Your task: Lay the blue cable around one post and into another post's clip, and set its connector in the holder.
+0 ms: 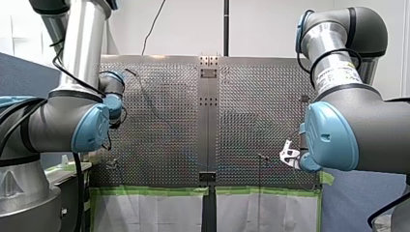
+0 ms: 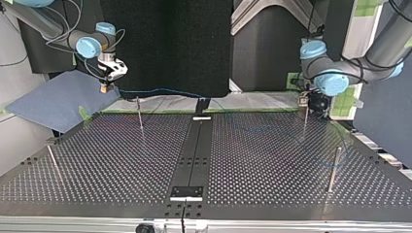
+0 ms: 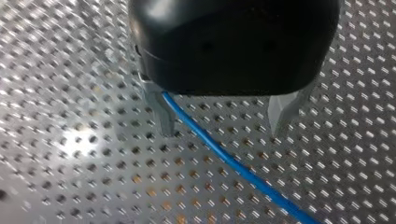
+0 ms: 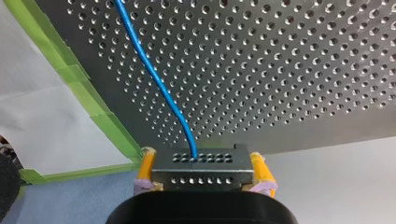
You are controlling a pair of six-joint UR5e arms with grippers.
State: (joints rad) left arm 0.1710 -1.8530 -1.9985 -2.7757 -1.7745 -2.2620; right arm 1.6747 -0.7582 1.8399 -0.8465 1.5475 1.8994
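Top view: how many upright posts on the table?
4: far-left post, near-left post, far-right post, near-right post, by the top view. More may be hidden.

You have no readable text, number or brand here; the pale label (image 1: 337, 72) on my right arm (image 1: 360, 130) bears print too small to read.

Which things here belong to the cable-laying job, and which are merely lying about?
Job: thin blue cable; dark perforated connector block, clamped in my right claw; my open left claw, astride the cable; thin upright metal posts; perforated metal table.
Lying about: flat blue-grey sheet beside the table; green tape strips along its edge.
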